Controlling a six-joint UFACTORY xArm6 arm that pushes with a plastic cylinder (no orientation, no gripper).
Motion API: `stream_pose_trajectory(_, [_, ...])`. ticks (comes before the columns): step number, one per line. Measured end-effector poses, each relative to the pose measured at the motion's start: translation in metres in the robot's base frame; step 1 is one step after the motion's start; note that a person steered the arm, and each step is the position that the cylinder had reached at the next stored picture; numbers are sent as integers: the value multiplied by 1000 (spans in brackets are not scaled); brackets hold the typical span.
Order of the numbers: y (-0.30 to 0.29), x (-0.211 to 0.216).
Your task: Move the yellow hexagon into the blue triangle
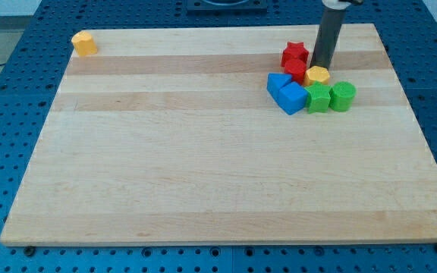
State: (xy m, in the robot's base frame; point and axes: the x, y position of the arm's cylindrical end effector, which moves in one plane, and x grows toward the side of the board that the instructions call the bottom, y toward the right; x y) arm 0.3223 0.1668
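Note:
The yellow hexagon (pixel 317 76) sits in a tight cluster at the view's upper right. The blue triangle (pixel 277 81) lies to its left, with a red block (pixel 295 71) between them. My tip (pixel 322 67) rests right at the hexagon's top edge, seemingly touching it. The dark rod rises from there out of the view's top. A blue cube (pixel 293 99) lies just below the triangle and touches it.
A red star (pixel 295 53) sits above the red block. Two green blocks, one (pixel 319 99) below the hexagon and one (pixel 343 96) to its right, close the cluster. A second yellow block (pixel 84 43) lies at the board's top left corner. The wooden board (pixel 203 174) lies on a blue pegboard.

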Motion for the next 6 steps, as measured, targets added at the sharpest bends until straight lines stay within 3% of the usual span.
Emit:
stream_pose_trajectory(3, [31, 32])
stream_pose_trajectory(6, [-14, 33])
